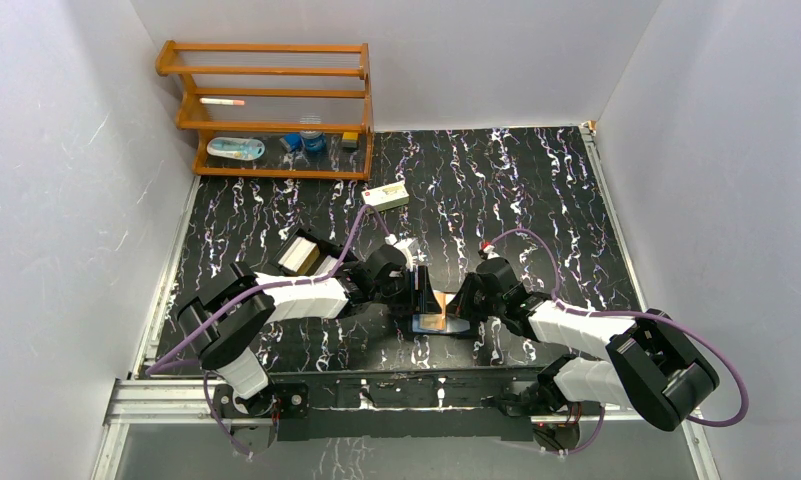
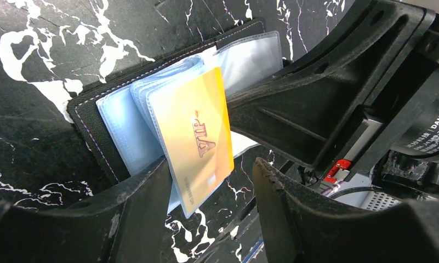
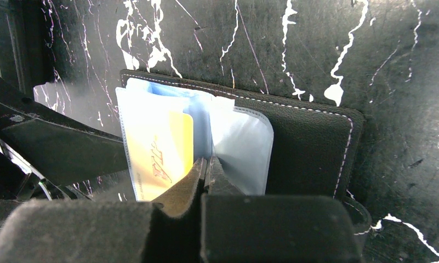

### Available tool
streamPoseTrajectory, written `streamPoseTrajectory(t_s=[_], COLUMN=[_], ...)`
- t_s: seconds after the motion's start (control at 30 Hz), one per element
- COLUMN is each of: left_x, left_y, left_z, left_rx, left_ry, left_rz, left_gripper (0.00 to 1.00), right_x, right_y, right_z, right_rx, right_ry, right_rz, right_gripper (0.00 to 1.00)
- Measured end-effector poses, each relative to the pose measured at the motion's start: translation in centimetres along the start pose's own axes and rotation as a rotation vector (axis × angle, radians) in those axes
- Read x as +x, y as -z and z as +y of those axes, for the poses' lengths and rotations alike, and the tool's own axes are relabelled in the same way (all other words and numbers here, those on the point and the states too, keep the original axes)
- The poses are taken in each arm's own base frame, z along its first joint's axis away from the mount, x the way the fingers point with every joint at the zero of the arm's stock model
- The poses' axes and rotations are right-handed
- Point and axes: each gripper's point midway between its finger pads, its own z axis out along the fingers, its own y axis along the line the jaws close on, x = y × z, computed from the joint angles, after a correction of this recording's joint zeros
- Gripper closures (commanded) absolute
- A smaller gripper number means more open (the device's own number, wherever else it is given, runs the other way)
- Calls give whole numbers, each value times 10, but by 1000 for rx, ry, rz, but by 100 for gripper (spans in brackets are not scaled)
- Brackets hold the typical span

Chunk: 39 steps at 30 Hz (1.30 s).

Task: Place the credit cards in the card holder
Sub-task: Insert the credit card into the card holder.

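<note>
Looking at the card holder (image 2: 91, 126) spread open and flat on the table (image 1: 536, 200), right between the two grippers; fanned up out of it, a bunch of clear sleeves (image 2: 118, 129); tucked at the front one, a gold credit card (image 2: 198, 137) with VIP printed on it; can't tell how deep in. Got the right gripper (image 3: 207, 172) clamped fully together on the edge of one of the clear sleeves, just beside the card; got the left gripper (image 2: 209, 167) about half open, with the card's low end sitting between its fingers, close against one, not squeezed. Further out, past the left gripper's wrist, seeing a black box (image 1: 319, 247) open with something cream inside; beyond both grippers, a cream carton (image 1: 388, 195) and a wooden rack (image 1: 266, 72) with small bits on its shelves.
</note>
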Motion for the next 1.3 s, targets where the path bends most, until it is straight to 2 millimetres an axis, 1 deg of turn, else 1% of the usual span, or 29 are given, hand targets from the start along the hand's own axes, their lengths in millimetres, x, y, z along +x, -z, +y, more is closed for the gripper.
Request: streamPoseTrajectory(t_s=[0.27, 0.47, 0.6, 0.73, 0.83, 1.03, 1.3], left_x=[-2, -5, -4, -4, -2, -6, -15], left_y=[3, 7, 7, 7, 7, 7, 8], left_z=[-5, -10, -11, -12, -12, -23, -37], left_rx=[13, 28, 30, 32, 33, 58, 89], left_ry=[7, 5, 4, 1, -2, -19, -38], left_rz=[-7, -16, -14, -12, -10, -13, -26], left_gripper=[46, 46, 46, 46, 46, 46, 46], right_x=[0, 0, 0, -1, -3, -8, -9], right_y=[0, 0, 1, 2, 6, 16, 21], right_z=[0, -1, -1, -1, -2, -12, -19], right_rx=[0, 3, 5, 11, 30, 114, 157], right_ry=[0, 0, 0, 0, 3, 7, 25], right_rz=[0, -1, -2, -5, -11, -26, -31], right_gripper=[97, 94, 89, 78, 75, 74, 78])
